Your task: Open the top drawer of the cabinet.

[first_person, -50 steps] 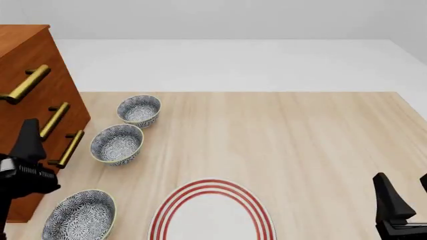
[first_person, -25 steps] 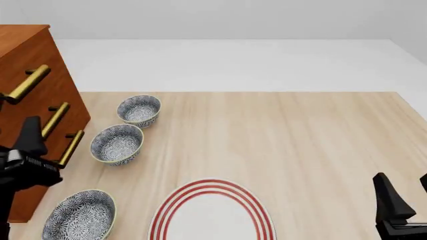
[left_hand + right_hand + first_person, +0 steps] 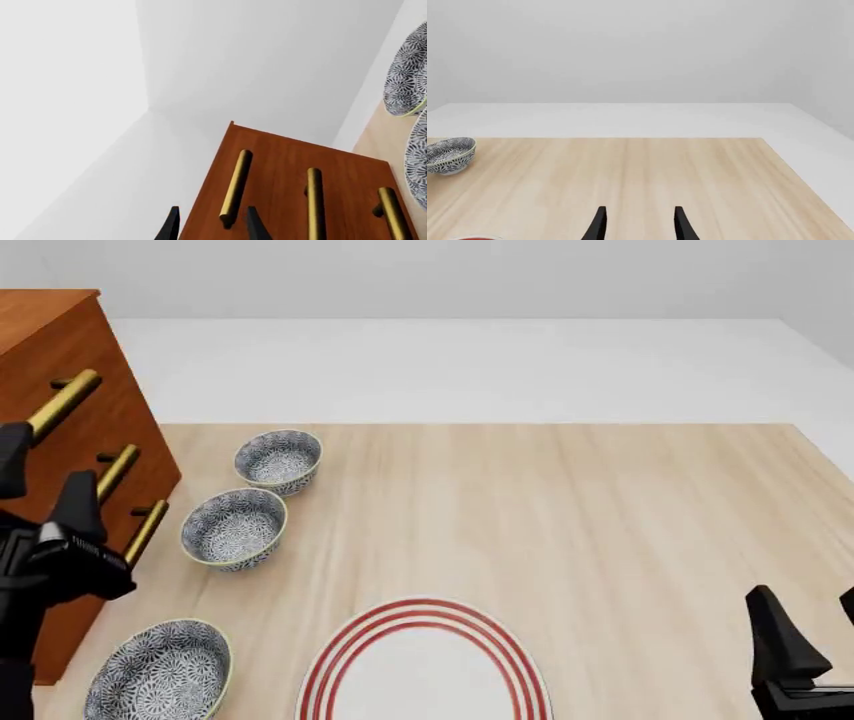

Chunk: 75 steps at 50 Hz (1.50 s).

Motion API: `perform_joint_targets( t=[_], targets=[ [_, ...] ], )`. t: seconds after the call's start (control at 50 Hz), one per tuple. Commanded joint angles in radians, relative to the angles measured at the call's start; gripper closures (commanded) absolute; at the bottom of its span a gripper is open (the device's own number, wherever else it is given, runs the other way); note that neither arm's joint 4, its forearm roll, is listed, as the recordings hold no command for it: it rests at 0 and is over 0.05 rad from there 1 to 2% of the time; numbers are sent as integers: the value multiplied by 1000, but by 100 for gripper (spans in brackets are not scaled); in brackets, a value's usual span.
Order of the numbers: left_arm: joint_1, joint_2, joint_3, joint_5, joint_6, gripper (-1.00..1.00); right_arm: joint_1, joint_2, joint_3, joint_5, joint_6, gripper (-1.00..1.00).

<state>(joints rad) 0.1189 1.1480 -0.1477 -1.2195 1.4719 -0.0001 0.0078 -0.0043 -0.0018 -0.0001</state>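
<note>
The top drawer [image 3: 34, 370] sits at the upper left of the front view, the highest front of the cabinet [image 3: 94, 440] that stands on the left edge of the tabletop [image 3: 601, 530]. Its brass handle [image 3: 60, 403] slants down toward the frame's left edge, where the left claw [image 3: 40, 480] is raised against the cabinet front. In the left wrist view the left claw [image 3: 212, 225] is released, one finger on each side of the near end of the top handle [image 3: 235, 187]; whether the fingers touch it cannot be told. The two lower handles [image 3: 314, 202] lie alongside in that view.

Three patterned blue-and-white bowls stand just right of the cabinet: the far bowl [image 3: 279, 460], the middle bowl [image 3: 235, 528] just beside it, and the near bowl [image 3: 160, 672] at the lower left. A white plate with red rings [image 3: 424, 665] lies at the bottom centre, cut by the frame edge. None of them stands between the claw and the handle.

The right claw [image 3: 801, 640] hangs at the lower right, well apart from everything; in the right wrist view the right claw [image 3: 639, 225] is released, holding nothing.

No writing or labels are visible. The tabletop is pale wood grain; beyond it lie a plain white floor and grey-white walls.
</note>
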Motion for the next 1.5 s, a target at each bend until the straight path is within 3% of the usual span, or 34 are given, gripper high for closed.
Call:
perform_joint_targets(
  t=[0.02, 0.36, 0.82, 0.86, 0.9, 0.96, 1.5],
  targets=[
    [5, 34, -24, 0, 4, -100, 0, 0, 0, 0, 0, -100],
    [9, 95, -50, 0, -5, -100, 0, 0, 0, 0, 0, -100],
    [77, 181, -107, 0, -20, -100, 0, 0, 0, 0, 0, -100],
    [89, 188, -114, 0, -77, -100, 0, 0, 0, 0, 0, -100],
    [81, 197, -114, 0, -26, -100, 0, 0, 0, 0, 0, -100],
    [85, 194, -117, 0, -60, -100, 0, 0, 0, 0, 0, -100],
    [99, 211, -135, 0, -46, -100, 0, 0, 0, 0, 0, -100]
  ],
)
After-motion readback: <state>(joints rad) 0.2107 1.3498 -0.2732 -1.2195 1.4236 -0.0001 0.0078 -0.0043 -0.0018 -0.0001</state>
